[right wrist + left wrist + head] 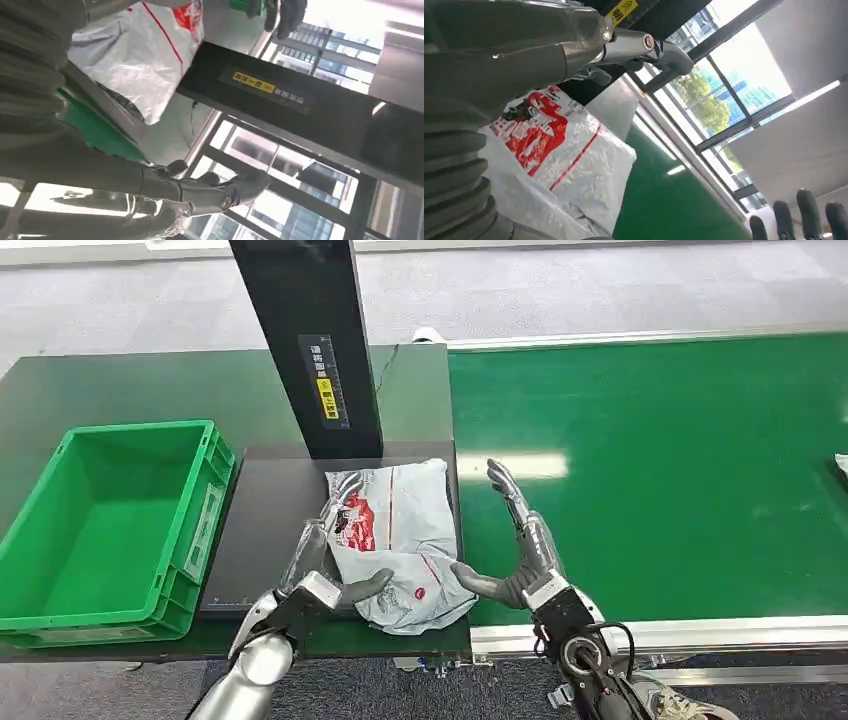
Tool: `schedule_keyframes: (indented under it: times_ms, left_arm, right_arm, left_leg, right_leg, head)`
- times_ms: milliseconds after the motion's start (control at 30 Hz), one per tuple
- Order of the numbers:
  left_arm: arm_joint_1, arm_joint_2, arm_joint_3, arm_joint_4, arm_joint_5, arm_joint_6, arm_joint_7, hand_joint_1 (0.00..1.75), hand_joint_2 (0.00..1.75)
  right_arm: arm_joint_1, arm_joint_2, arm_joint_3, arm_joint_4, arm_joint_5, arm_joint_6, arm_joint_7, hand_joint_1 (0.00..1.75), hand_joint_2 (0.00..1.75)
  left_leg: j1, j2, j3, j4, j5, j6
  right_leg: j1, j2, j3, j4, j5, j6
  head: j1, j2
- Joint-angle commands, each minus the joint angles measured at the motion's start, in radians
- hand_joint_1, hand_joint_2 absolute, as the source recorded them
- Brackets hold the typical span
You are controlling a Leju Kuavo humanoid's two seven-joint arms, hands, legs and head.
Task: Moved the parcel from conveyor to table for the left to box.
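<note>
Now the parcel (400,540), a soft, crinkled plastic mailer, lies at the lower centre of the frame on the dark desk (262,530); the left robot hand (325,585) rests on its edge, right robot hand (510,545) open beside; it looks light and slippery, best gripped at the edge.

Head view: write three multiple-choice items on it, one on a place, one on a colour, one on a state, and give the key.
1. Where does the parcel lie?
A. in the crate
B. on the dark pad beside the conveyor
C. far along the belt

2. What colour is the crate?
A. green
B. blue
C. grey

3. How is the right hand?
A. closed round the parcel
B. fingers spread beside the parcel
C. resting in the crate

Key: 1 B, the parcel rests on the dark pad at the table's belt side; 2 A, its walls are bright green; 3 B, the fingers stand apart, holding nothing.
</note>
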Motion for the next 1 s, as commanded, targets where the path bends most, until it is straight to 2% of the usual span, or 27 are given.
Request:
schedule_keyframes:
  times_ms: [33, 267, 367, 533, 667, 700, 1000]
  left_arm:
    - [-0.115, 0.022, -0.002, 0.16, -0.021, -0.014, 0.022, 0.0, 1.75]
    - [-0.117, 0.021, -0.007, 0.169, -0.031, -0.011, 0.031, 0.0, 1.75]
    - [-0.17, 0.025, -0.011, 0.241, -0.077, -0.016, 0.085, 0.0, 1.75]
    - [-0.2, 0.03, -0.023, 0.335, -0.143, -0.085, 0.183, 0.0, 1.75]
    - [-0.183, 0.052, -0.043, 0.36, -0.171, -0.12, 0.195, 0.0, 1.75]
    - [-0.191, 0.064, -0.081, 0.374, -0.215, -0.147, 0.217, 0.0, 1.75]
    - [-0.218, 0.051, -0.112, 0.423, -0.306, -0.171, 0.245, 0.0, 1.75]
  right_arm:
    - [0.012, -0.062, -0.031, 0.011, 0.004, 0.021, -0.006, 0.0, 1.75]
    - [0.009, -0.062, -0.029, 0.011, 0.004, 0.022, -0.005, 0.0, 1.75]
    - [-0.035, -0.086, -0.003, 0.067, 0.001, 0.044, -0.005, 0.0, 1.75]
    - [-0.072, -0.063, 0.014, 0.135, -0.002, 0.044, -0.011, 0.0, 1.75]
    - [-0.066, -0.035, 0.012, 0.139, 0.002, 0.041, -0.01, 0.0, 1.75]
    - [-0.068, -0.032, 0.01, 0.143, 0.002, 0.04, -0.009, 0.0, 1.75]
    - [-0.07, -0.019, -0.011, 0.165, 0.008, 0.04, -0.009, 0.0, 1.75]
  left_leg:
    - [0.0, -0.002, 0.0, 0.0, 0.0, 0.002]
    - [0.001, -0.002, 0.0, 0.0, 0.0, 0.002]
    - [0.001, -0.002, 0.0, 0.0, 0.001, 0.003]
    - [0.0, 0.0, 0.0, -0.001, 0.001, 0.002]
    - [0.001, 0.001, 0.002, -0.002, 0.0, 0.002]
    - [0.001, 0.001, 0.002, -0.002, 0.0, 0.003]
    - [0.001, -0.001, -0.001, -0.001, 0.001, 0.003]
  right_leg:
    - [0.001, -0.002, 0.001, -0.001, 0.0, -0.002]
    - [0.002, -0.002, 0.001, -0.002, 0.0, -0.004]
    - [0.002, -0.003, 0.001, -0.002, 0.001, -0.004]
    - [0.001, 0.0, 0.001, -0.001, 0.001, -0.003]
    - [0.002, 0.001, 0.002, -0.002, 0.001, -0.003]
    - [0.003, 0.001, 0.003, -0.003, 0.001, -0.004]
    - [0.003, -0.001, 0.001, -0.002, 0.002, -0.004]
  head:
    - [0.0, 0.0]
    - [0.0, 0.0]
    - [0.0, 0.0]
    - [0.0, 0.0]
    - [0.0, 0.0]
    - [0.0, 0.0]
    - [0.0, 0.0]
